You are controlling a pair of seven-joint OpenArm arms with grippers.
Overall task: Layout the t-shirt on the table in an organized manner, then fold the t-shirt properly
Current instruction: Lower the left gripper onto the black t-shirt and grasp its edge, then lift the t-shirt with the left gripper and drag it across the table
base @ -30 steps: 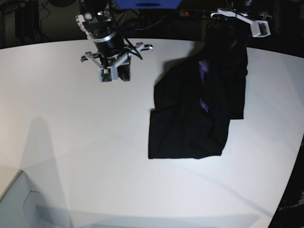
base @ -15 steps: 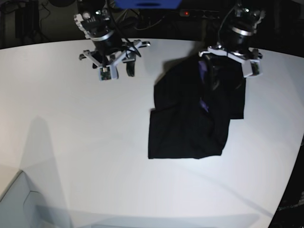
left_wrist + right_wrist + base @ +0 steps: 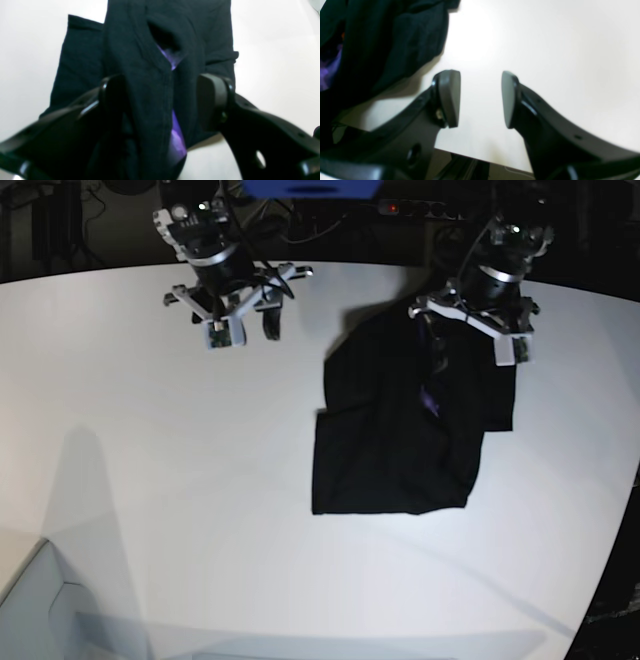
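The t-shirt [image 3: 400, 430] lies bunched on the right half of the table [image 3: 150, 480], plain black side mostly up, with slivers of purple print showing through a central fold. The left gripper [image 3: 162, 102] hangs well above the shirt's far end, jaws spread to either side of a raised ridge of cloth; nothing is pinched yet. The right gripper [image 3: 480, 98] hovers over bare tabletop just beside the shirt's edge, jaws likewise spread and empty. The step in hand appears to be taking hold of the garment in order to spread it flat. To do this well, each gripper should probably close on a single layer near an outer corner or hem, not on the doubled ridge, then draw apart evenly.
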